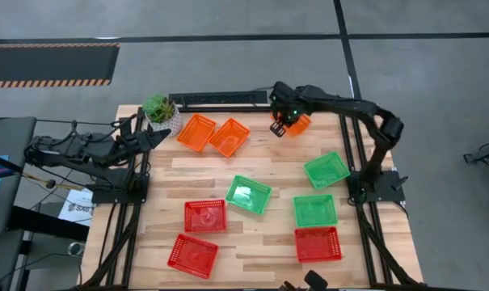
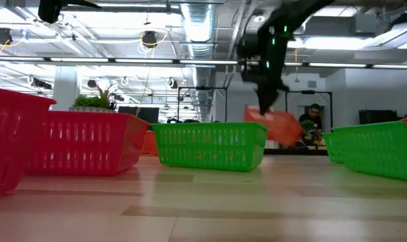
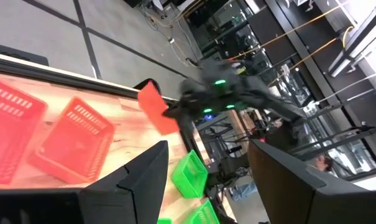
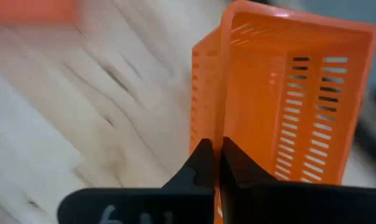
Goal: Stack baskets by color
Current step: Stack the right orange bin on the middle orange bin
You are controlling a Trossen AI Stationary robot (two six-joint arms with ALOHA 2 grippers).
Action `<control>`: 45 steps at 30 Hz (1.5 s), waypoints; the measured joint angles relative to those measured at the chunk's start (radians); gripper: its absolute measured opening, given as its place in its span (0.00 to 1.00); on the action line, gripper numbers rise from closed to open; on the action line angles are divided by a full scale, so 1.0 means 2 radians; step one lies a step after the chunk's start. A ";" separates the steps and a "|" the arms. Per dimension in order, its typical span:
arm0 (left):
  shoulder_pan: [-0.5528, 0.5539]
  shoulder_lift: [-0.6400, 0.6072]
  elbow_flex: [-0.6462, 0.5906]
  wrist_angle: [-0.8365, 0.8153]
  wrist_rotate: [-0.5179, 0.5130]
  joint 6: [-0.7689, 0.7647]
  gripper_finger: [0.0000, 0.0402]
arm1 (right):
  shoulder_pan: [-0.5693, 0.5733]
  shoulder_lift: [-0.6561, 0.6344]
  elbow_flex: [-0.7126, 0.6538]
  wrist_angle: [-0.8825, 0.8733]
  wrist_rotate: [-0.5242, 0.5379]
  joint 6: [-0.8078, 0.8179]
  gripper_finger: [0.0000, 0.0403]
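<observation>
The right tool [image 4: 214, 163] pinches the rim of one orange basket [image 4: 287, 99] and holds it tilted above the far edge of the desk [image 1: 268, 242], clear of the wood. Two more orange baskets [image 1: 213, 134] lie side by side near the plant [image 1: 160, 110]. The left tool [image 1: 159, 137] waits beside that plant, its fingers [image 3: 138, 180] spread.

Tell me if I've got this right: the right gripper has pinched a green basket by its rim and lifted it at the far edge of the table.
Not quite. The right gripper is shut on an orange basket, not a green one, as the right wrist view shows. The rest holds.
</observation>
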 joint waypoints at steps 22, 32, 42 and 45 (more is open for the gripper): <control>0.000 0.013 0.000 -0.031 -0.020 0.011 0.52 | 0.156 0.082 0.158 0.127 0.015 -0.477 0.00; 0.000 0.027 0.000 -0.044 -0.021 0.001 0.52 | 0.157 0.157 0.158 0.138 0.017 -0.530 0.00; 0.000 0.032 0.000 -0.047 -0.025 -0.004 0.52 | 0.158 0.173 0.157 0.139 0.017 -0.579 0.00; 0.000 0.032 0.000 -0.047 -0.025 -0.014 0.52 | 0.158 0.173 0.157 0.134 0.017 -0.584 0.00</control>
